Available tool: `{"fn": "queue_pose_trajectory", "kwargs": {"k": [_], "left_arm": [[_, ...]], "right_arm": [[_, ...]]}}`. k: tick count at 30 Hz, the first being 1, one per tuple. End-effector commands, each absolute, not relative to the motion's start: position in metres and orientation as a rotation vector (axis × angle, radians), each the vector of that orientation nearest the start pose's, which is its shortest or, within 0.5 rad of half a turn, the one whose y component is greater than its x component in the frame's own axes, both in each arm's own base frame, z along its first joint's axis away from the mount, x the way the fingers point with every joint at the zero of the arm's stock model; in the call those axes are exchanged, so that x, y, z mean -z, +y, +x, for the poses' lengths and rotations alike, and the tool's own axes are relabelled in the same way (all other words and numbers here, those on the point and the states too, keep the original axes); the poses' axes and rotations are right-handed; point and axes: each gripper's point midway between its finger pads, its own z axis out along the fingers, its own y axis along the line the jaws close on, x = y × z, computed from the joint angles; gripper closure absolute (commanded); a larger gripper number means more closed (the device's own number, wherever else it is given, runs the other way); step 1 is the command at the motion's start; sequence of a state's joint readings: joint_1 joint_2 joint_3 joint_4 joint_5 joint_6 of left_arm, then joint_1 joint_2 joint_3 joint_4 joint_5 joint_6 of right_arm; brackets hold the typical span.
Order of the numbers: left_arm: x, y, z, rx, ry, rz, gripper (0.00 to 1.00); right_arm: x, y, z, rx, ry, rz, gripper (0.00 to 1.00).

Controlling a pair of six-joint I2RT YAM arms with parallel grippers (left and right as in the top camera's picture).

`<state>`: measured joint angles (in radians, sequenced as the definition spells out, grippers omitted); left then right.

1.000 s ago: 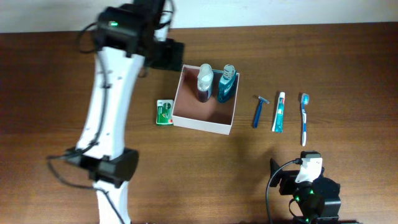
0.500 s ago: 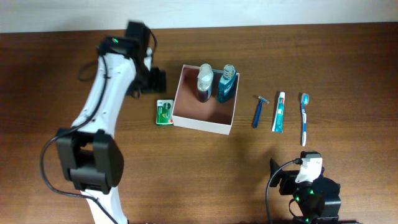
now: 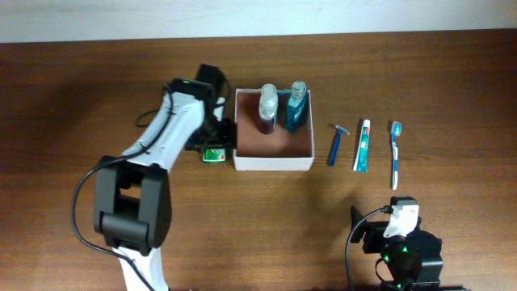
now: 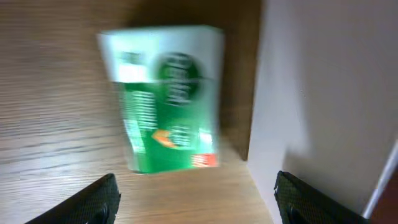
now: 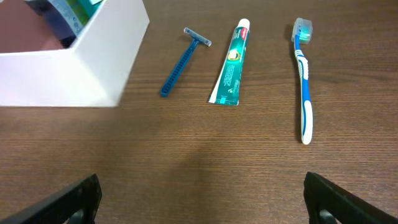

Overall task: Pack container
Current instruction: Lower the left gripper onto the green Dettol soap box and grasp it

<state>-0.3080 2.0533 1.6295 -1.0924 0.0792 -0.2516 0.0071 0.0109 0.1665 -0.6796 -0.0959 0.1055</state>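
Observation:
The container [image 3: 273, 162], a square white box with a reddish-brown inside, holds an upright pale-capped bottle [image 3: 267, 109] and a blue bottle [image 3: 295, 109]. My left gripper [image 3: 216, 139] is open and low over the table against the container's left wall [image 4: 311, 93]. The small green packet [image 3: 213, 153] lies between its fingers [image 4: 199, 208] just ahead in the left wrist view [image 4: 168, 99]. My right gripper [image 5: 202, 199] is open and empty near the front edge, with the container's corner [image 5: 74, 74] ahead to its left.
A blue razor [image 3: 335, 144], a toothpaste tube [image 3: 363, 145] and a blue toothbrush [image 3: 395, 153] lie in a row right of the container. They also show in the right wrist view: razor [image 5: 180, 62], toothpaste tube [image 5: 231, 65], toothbrush [image 5: 303, 81].
My left arm has come down to the green packet beside the container. The container has turned to sit square and shifted slightly right. The right arm has not moved.

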Motion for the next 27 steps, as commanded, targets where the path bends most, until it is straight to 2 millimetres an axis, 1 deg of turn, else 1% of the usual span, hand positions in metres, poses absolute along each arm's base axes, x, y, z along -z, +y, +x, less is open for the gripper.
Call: {"fn": "queue_pose_trajectory", "kwargs": {"k": [1,2,4,6,11,12,13,15,18,19,22,24,27], "left_arm": [[-0.058,-0.163,0.368,0.173,3.109,0.227,0.17],[-0.057,-0.162,0.366,0.135,3.11,0.226,0.17],[-0.057,-0.154,0.365,0.045,3.118,0.162,0.17],[-0.057,-0.147,0.364,0.0,3.124,0.123,0.17],[-0.057,-0.126,0.374,0.001,3.116,0.01,0.17],[-0.057,-0.122,0.378,0.005,3.106,-0.011,0.16],[-0.057,-0.116,0.384,0.011,3.093,-0.037,0.13],[-0.057,-0.11,0.393,0.034,3.068,-0.023,0.13],[-0.056,-0.11,0.402,0.092,3.04,0.038,0.13],[-0.055,-0.111,0.403,0.096,3.038,0.04,0.08],[-0.047,-0.113,0.405,0.095,3.043,0.044,0.08],[-0.038,-0.113,0.404,0.093,3.062,0.044,0.07],[-0.018,-0.114,0.399,0.09,3.113,0.045,0.07]], "right_arm": [[-0.09,0.017,0.201,-0.17,2.094,0.06,0.01],[-0.09,0.017,0.201,-0.17,2.094,0.06,0.01],[-0.09,0.017,0.201,-0.17,2.094,0.06,0.01],[-0.09,0.017,0.201,-0.17,2.094,0.06,0.01],[-0.09,0.017,0.201,-0.17,2.094,0.06,0.01],[-0.09,0.017,0.201,-0.17,2.094,0.06,0.01],[-0.09,0.017,0.201,-0.17,2.094,0.06,0.01],[-0.09,0.017,0.201,-0.17,2.094,0.06,0.01],[-0.09,0.017,0.201,-0.17,2.094,0.06,0.01],[-0.09,0.017,0.201,-0.17,2.094,0.06,0.01],[-0.09,0.017,0.201,-0.17,2.094,0.06,0.0],[-0.09,0.017,0.201,-0.17,2.094,0.06,0.01],[-0.09,0.017,0.201,-0.17,2.094,0.06,0.01]]}}
